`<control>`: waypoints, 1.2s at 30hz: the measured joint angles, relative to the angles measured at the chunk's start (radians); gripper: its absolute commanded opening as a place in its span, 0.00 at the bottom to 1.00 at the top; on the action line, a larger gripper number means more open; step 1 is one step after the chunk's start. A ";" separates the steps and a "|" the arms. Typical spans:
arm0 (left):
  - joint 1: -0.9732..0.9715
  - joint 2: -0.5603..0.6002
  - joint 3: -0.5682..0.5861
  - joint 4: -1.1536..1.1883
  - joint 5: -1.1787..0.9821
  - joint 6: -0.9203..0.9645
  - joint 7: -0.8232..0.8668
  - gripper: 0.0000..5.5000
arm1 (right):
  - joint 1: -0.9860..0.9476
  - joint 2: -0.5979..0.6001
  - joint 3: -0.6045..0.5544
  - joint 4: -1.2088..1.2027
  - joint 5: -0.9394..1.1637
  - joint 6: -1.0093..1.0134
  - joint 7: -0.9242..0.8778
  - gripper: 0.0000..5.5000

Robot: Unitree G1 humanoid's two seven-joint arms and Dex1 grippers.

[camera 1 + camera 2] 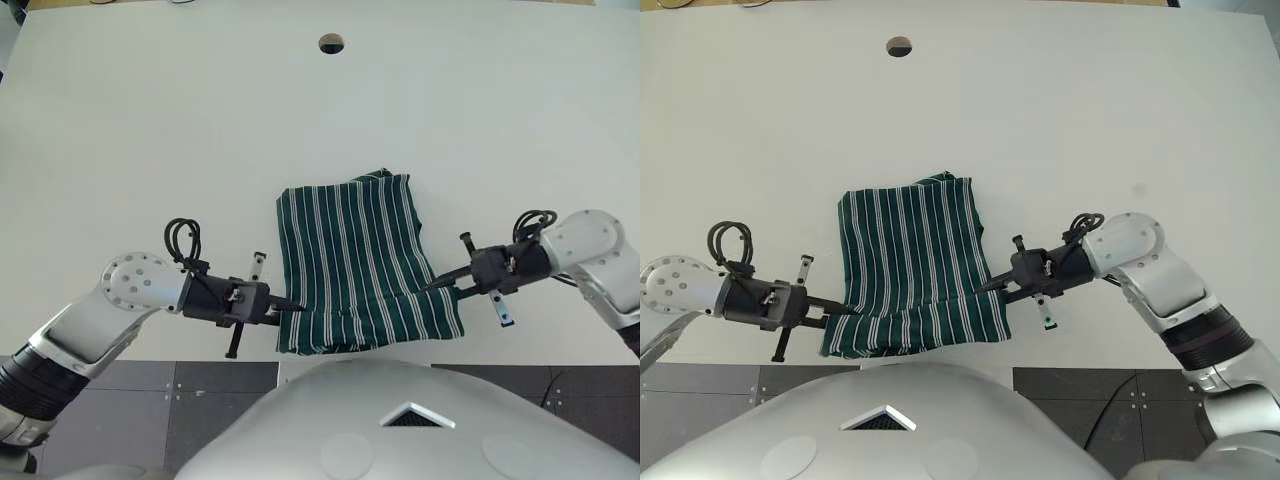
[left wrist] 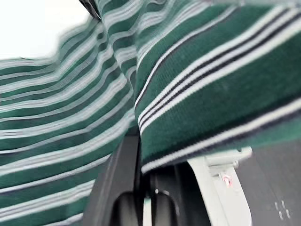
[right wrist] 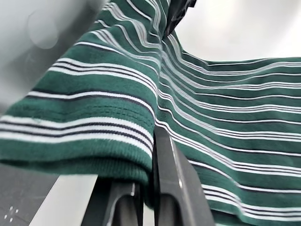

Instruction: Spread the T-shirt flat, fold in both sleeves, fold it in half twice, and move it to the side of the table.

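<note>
Wrist views catch left fingers (image 2: pixel 115 183) and right fingers (image 3: pixel 165 179) clamping T-shirt (image 1: pixel 350 260) hem.

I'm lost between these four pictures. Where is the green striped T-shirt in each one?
Left eye view: the T-shirt lies folded at the centre, near the table's front edge.
Right eye view: same place, left of centre.
Left wrist view: close up, draped over a dark finger.
Right wrist view: close up.
Shared landmark: its near edge, gripped by the left end effector and right end effector.
</note>
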 measured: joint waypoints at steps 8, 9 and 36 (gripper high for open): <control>-0.064 -0.200 0.125 0.209 -0.025 0.075 -0.011 0.02 | -0.043 0.175 -0.089 0.080 -0.037 0.056 -0.085 0.02; -0.074 -0.216 0.129 0.237 -0.012 0.070 -0.012 0.02 | -0.050 0.185 -0.092 0.090 -0.044 0.056 -0.089 0.02; -0.367 -0.466 0.336 0.530 0.142 0.463 0.180 0.35 | -0.219 0.538 -0.259 0.481 -0.261 0.196 -0.474 0.53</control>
